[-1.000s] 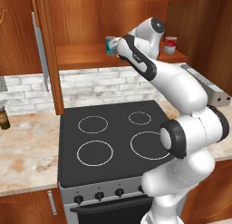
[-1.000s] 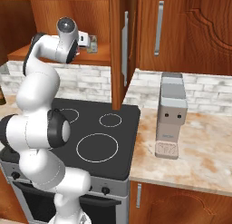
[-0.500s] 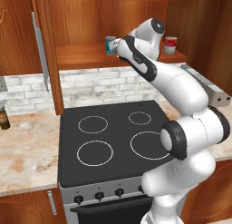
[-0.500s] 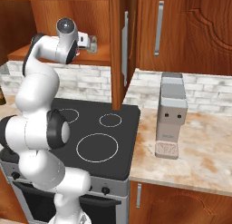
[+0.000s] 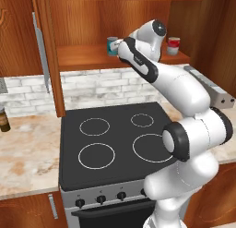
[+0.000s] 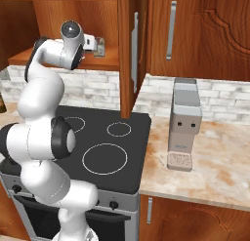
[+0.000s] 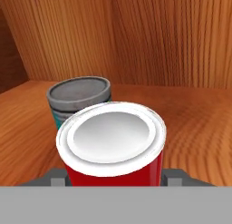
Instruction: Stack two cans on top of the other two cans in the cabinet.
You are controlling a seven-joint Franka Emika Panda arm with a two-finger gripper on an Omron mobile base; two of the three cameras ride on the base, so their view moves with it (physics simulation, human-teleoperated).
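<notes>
Between the fingers [image 7: 113,182], close against the hand camera, stood a red can [image 7: 113,148] with a white rim and pale lid; only the two grey finger stubs [image 7: 57,177] showed at either side of its base, drawn in close to its walls. Whether they actually pressed on it could not be told, nor whether it hung clear of the shelf or sat on it.

Just beyond the fingers and slightly to one side: a teal can [image 7: 74,105] with a grey lid, upright on the cabinet shelf [image 7: 195,123], partly hidden behind the red can. Judged purpose of this arrangement: the red can was kept near the teal one as the piece to go on top of it, lid level and axis upright so it could seat flat.

Well apart from the fingers, at the far end of the shelf: a second red-and-white can [image 5: 173,45], standing alone.

Cabinet [image 5: 83,19]: door swung open, its long silver handle [image 5: 40,51] facing outward.

Arm pose: risen from the base beside the stove [image 5: 115,135], elbow high, forearm reaching up and into the cabinet opening, wrist bent so the hand pointed along the shelf toward the back panel.
</notes>
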